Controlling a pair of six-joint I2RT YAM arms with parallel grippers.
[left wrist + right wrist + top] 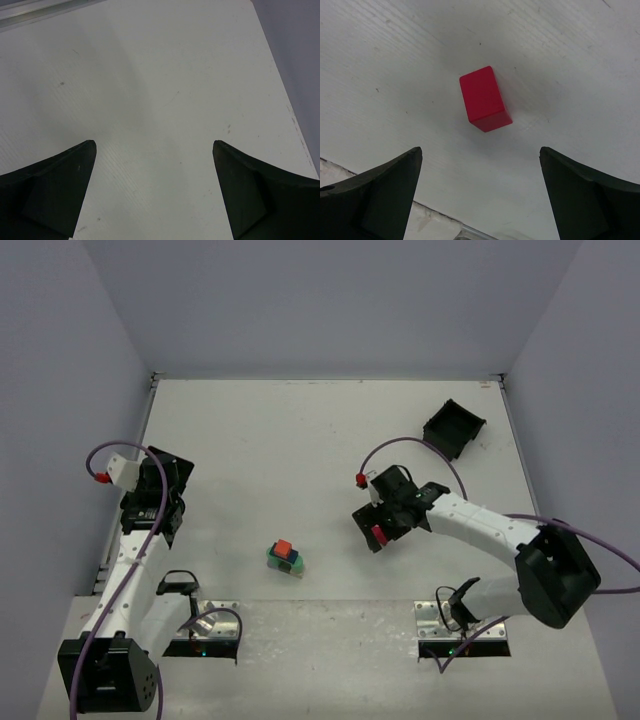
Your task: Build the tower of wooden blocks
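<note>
The tower [286,558] is a small stack near the table's front middle, with a red block on top of green and blue ones. A single red wood block [485,99] lies on the table, showing in the top view as a magenta-red spot [379,535] under my right gripper [388,520]. My right gripper [480,152] hovers over it, open, with the block just ahead of the fingertips and touching neither. My left gripper [163,492] is at the table's left side. In its wrist view the left gripper [154,145] is open over bare table.
A square black bin [453,428] sits at the back right. Grey walls close in the table on three sides. A metal rail [45,12] runs along the table edge in the left wrist view. Mounting plates [205,611] lie along the near edge.
</note>
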